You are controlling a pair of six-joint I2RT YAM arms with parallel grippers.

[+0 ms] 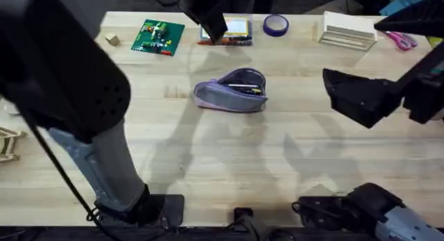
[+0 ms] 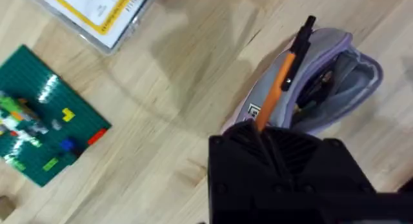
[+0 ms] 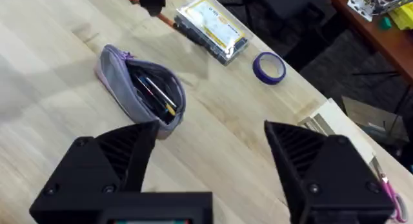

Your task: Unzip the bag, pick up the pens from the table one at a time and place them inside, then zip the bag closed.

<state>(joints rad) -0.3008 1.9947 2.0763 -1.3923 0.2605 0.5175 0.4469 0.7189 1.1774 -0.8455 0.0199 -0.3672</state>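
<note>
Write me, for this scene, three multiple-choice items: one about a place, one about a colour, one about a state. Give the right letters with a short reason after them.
1. Where does the purple tape roll lie?
A. inside the bag
B. beside the clear box, at the far side of the table
C. at the near edge of the table

2. What colour is the pen held in the fingers of the left gripper?
A. orange with a dark tip
B. all white
C. green

3. In what state is the bag?
A. zipped shut
B. turned upside down
C. open, with slim things inside

Answers:
1 B: the overhead view shows the roll just right of the box.
2 A: the left wrist view shows the orange barrel over the bag.
3 C: the right wrist view looks into its open mouth.
</note>
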